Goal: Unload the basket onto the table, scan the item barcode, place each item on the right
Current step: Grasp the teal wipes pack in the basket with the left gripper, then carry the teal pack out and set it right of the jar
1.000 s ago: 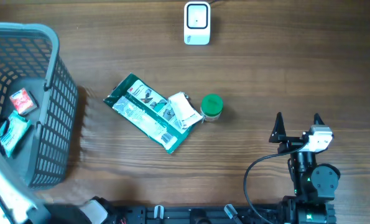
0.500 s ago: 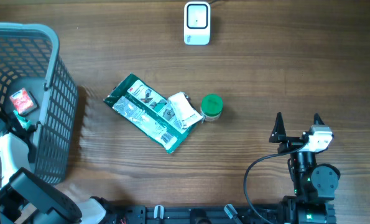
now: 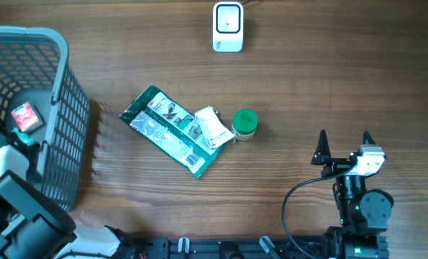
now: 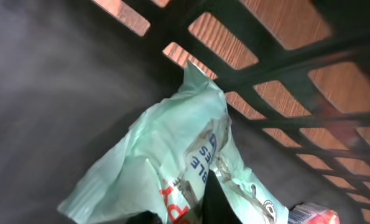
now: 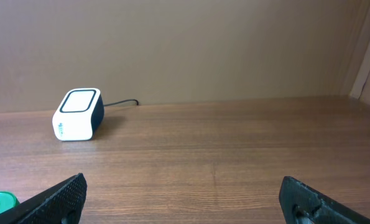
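Note:
Inside the grey basket (image 3: 62, 108), my left gripper (image 4: 181, 210) is shut on a crumpled mint-green packet (image 4: 172, 149) with red and blue print. One black finger (image 4: 214, 199) presses into its folds. No barcode shows on the packet. In the overhead view the left arm (image 3: 16, 187) covers that packet. The white scanner (image 3: 227, 27) stands at the table's far edge, also seen as the scanner (image 5: 78, 115) in the right wrist view. My right gripper (image 3: 343, 144) rests open and empty near the front right, shown as the gripper (image 5: 185, 196) from its wrist.
A red packet (image 3: 24, 116) lies in the basket beside the arm. On the table's middle lie a green-and-white pack (image 3: 167, 129), a small white item (image 3: 212, 126) and a green-lidded jar (image 3: 244, 124). The basket's lattice wall (image 4: 284, 62) is close around the left gripper.
The left arm has reached deeper into the basket and its gripper has shut on the mint-green packet. The right arm has not moved.

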Available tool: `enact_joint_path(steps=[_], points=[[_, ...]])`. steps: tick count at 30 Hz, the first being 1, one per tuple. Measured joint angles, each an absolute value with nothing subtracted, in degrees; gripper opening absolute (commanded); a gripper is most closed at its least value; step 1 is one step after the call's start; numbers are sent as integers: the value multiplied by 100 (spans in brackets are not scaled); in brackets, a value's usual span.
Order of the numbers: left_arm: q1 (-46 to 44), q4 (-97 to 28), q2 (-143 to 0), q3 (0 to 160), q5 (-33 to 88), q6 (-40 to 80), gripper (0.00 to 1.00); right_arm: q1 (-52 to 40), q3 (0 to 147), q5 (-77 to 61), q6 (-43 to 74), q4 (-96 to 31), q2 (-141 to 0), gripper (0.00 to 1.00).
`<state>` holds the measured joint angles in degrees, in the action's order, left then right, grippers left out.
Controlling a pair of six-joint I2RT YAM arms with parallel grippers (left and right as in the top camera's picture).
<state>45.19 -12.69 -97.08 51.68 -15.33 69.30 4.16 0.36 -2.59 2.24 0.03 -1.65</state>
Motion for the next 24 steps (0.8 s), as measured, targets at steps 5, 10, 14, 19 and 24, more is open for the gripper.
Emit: enact_joint_path(steps=[5,10,14,19,24], points=[[4587,-1280,-9623,5172,-985,6746,4,416,36,-259,224,3,-165,100],[4560,-1468,-8840,5227,958,6257,4,416,36,-257,224,3,-165,99],[4543,-1076,-7137,5826,2056,6246,4,416,36,-259,224,3,-165,100],[4394,-930,-6049,6114,3441,6281,4,416,36,-259,224,3,-165,100],[2810,-1684,-6233,6108,5004,4521,4,416,36,-259,224,5,-165,100]])
